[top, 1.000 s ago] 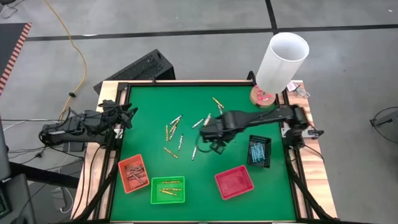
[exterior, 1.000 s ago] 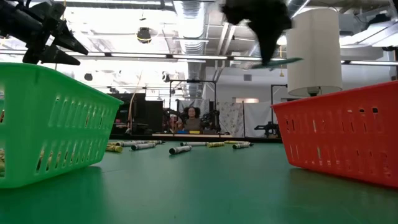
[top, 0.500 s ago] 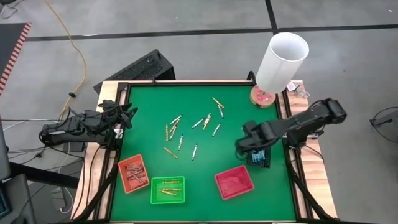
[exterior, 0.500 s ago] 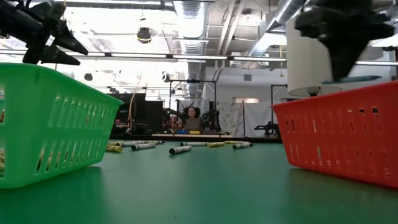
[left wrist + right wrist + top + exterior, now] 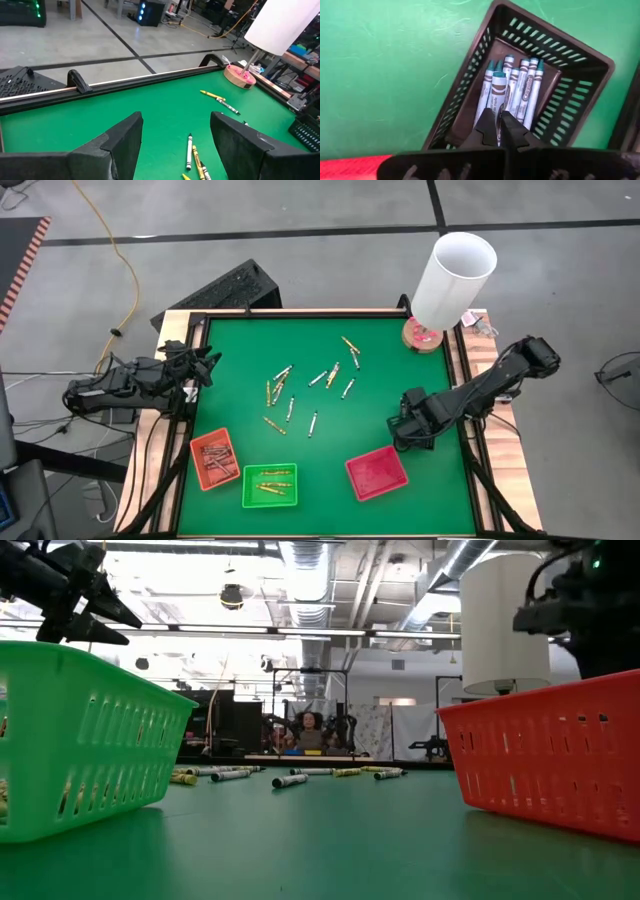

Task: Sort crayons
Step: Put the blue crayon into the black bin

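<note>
The right gripper point(image 5: 499, 131) hung over the black tray point(image 5: 592, 67), jaws closed on a blue crayon point(image 5: 497, 97) above the other blue ones. The left gripper point(image 5: 175, 145) waited open at the mat's point(image 5: 380, 350) left edge. Loose crayons point(image 5: 290, 395) lay mid-mat. A person point(image 5: 311, 730) sat in the room beyond.

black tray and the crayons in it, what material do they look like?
Black tray: looks like moulded plastic, semi-matte, judging by the uniform slotted walls and rounded rim. Blue crayons: probably wax sticks in paper wrappers; printed labels wrap the bodies and bare, darker teal tips show at the ends.
</note>
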{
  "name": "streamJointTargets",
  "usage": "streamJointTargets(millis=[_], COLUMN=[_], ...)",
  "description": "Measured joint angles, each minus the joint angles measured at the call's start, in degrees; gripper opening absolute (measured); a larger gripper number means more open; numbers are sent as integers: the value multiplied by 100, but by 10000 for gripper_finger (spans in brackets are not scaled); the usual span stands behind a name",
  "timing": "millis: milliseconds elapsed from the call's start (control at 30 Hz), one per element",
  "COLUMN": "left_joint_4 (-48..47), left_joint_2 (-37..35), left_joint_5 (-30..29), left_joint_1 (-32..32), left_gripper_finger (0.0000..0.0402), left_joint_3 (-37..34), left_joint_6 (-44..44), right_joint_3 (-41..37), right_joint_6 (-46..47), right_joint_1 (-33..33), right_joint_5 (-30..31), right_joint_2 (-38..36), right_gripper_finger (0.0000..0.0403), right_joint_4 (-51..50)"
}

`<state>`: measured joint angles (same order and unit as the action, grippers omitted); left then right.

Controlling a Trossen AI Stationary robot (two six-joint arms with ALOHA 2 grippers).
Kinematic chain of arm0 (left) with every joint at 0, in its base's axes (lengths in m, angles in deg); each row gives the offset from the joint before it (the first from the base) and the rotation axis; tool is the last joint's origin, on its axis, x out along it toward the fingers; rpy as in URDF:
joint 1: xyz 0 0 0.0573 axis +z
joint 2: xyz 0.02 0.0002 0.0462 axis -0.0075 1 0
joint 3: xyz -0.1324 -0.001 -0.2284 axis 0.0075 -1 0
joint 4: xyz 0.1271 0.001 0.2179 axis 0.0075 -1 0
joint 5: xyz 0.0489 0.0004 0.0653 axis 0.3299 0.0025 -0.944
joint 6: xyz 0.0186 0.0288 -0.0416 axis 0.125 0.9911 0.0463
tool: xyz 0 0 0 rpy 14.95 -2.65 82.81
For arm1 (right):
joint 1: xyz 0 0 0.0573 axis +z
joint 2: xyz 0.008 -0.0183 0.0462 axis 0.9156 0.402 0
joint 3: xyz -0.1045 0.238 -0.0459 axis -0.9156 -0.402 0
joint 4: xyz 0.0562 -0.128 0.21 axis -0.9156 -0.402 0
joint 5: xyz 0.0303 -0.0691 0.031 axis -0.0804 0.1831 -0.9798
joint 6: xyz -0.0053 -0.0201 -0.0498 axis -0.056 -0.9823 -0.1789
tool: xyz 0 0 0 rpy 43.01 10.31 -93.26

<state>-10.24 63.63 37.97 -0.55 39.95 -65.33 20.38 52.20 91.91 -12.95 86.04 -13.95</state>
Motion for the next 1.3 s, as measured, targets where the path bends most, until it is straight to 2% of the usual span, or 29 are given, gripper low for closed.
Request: streamJointTargets(millis=[700, 1067, 1300], left_joint_4=[2, 0, 2], left_joint_2=[0, 0, 0], left_joint_5=[0, 0, 0], left_joint_1=[0, 0, -2], left_gripper_finger=[223, 223, 223], left_joint_3=[0, 0, 0], left_joint_6=[-1, -28, -27], right_joint_3=[-1393, -1544, -1544], right_joint_6=[-153, -193, -207], right_joint_1=[-345, -393, -403], right_joint_5=[-147, -199, -204], right_joint_2=[-424, -422, -420], right_gripper_finger=[0, 0, 37], right_joint_4=[1414, 1570, 1550])
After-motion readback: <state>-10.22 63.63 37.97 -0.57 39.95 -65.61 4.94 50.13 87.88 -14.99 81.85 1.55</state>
